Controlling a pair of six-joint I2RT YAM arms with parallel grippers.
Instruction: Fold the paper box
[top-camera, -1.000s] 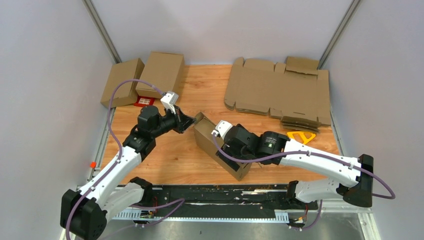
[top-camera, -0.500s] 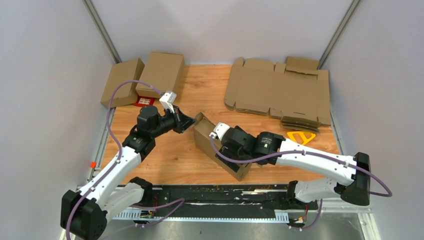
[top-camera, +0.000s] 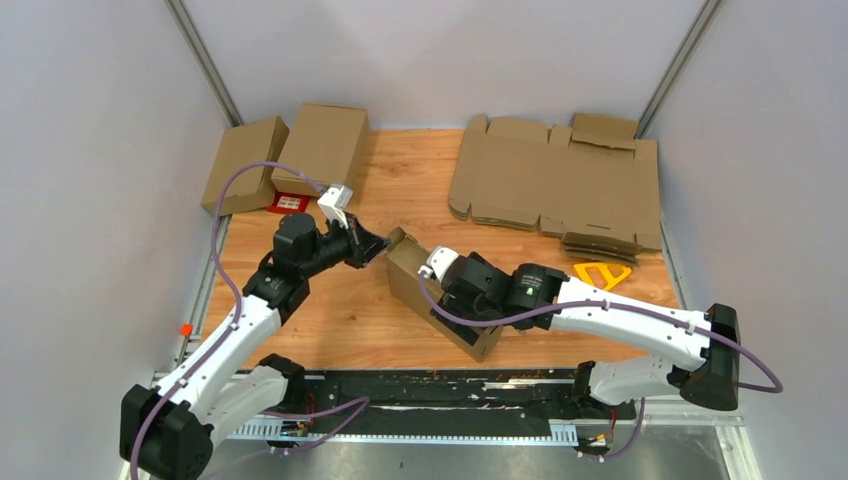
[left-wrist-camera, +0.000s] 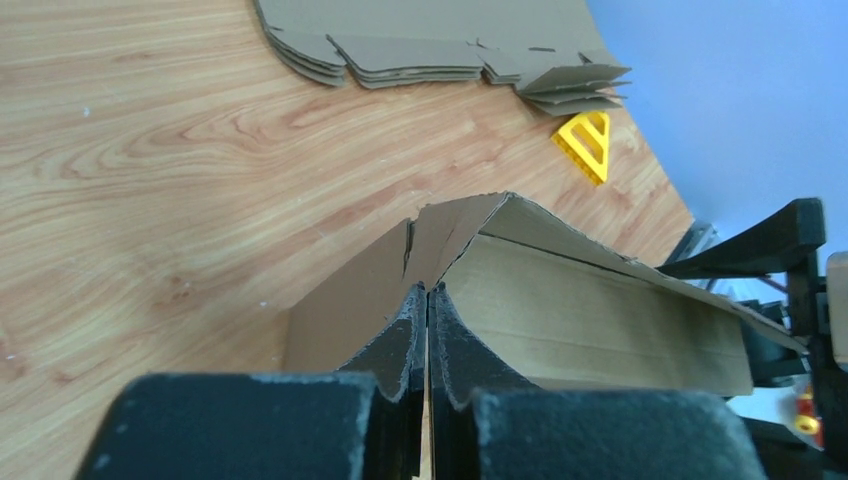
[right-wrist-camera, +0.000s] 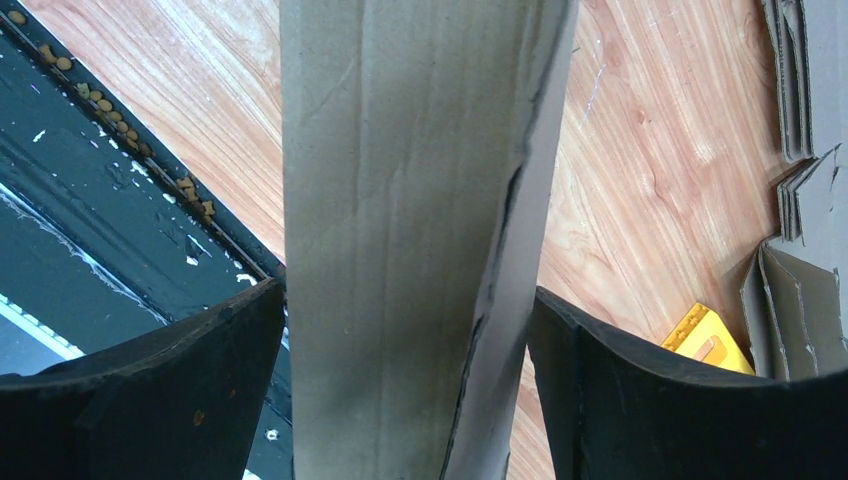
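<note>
The paper box (top-camera: 412, 283), a long plain brown carton, lies slantwise in the middle of the table. My left gripper (top-camera: 381, 246) is shut, and its fingertips (left-wrist-camera: 420, 300) press against the raised end flap (left-wrist-camera: 452, 225) at the box's far left end. My right gripper (top-camera: 441, 283) reaches over the box's middle with jaws wide. In the right wrist view the box (right-wrist-camera: 400, 200) fills the space between the right gripper (right-wrist-camera: 408, 295) fingers, and both pads are close to its side walls. The box's near end (top-camera: 480, 345) pokes out below the right arm.
A sheaf of flat notched cardboard sheets (top-camera: 555, 185) lies at the back right, with a yellow triangle (top-camera: 603, 272) in front of it. Two folded cartons (top-camera: 245, 165) (top-camera: 322, 148) and a small red card (top-camera: 289, 203) sit at the back left. A black rail (top-camera: 430, 385) runs along the near edge.
The right arm has dipped slightly over the box. The left gripper stays shut at the end flap. The box has barely shifted.
</note>
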